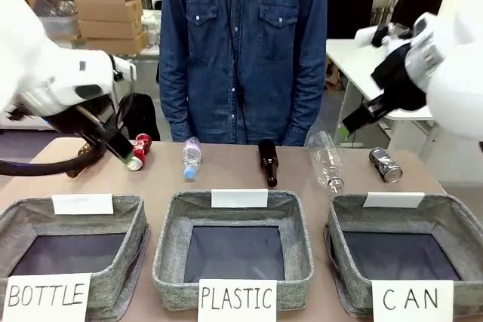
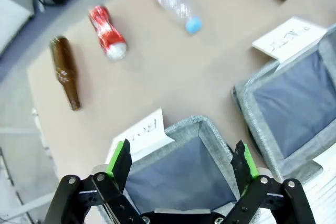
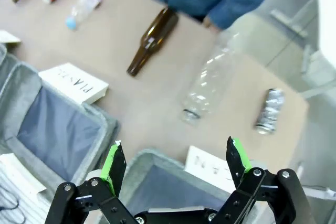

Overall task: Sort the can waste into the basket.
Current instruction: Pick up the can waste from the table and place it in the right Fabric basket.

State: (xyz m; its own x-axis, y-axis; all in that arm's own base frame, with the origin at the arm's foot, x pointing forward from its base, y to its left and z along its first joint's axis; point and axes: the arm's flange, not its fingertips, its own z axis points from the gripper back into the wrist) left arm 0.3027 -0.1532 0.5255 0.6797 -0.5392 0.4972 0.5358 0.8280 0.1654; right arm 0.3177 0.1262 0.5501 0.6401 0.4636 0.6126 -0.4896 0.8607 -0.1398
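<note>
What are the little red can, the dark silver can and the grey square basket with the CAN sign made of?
The small red can looks like thin painted metal: glossy, with a pale silvery end. The dark silver can looks like metal too, with shiny glints. The square grey basket signed CAN seems to be woven fabric: matte, speckled, with soft-edged walls.

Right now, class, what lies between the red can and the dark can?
Front view: between red can and dark can lie a small clear bottle, a brown glass bottle, a larger clear bottle.
</note>
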